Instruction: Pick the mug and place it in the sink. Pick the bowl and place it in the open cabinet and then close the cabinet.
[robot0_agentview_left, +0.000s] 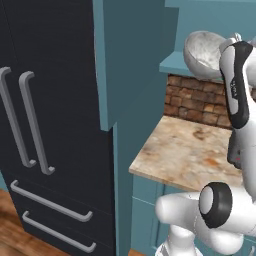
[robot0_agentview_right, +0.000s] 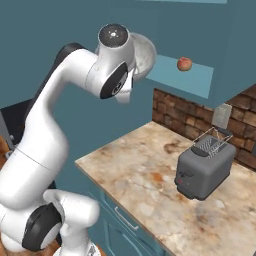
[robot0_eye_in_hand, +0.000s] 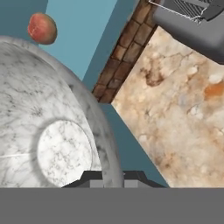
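— Describe the arm (robot0_agentview_right: 45, 145) housing.
— Glossy white rounded link shells, joined by dark grey to black joint sections; a round dark cap with a pale centre closes the upper joint.
— Any markings?
— One black strip along the forearm link carries small lettering, possibly a maker's name; it is too blurred to read.

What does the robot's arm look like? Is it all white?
Mostly. The glossy white rounded arm has black joint caps with grey centres and dark bands between segments. Its tool ends in two small dark finger tips. No cables show.
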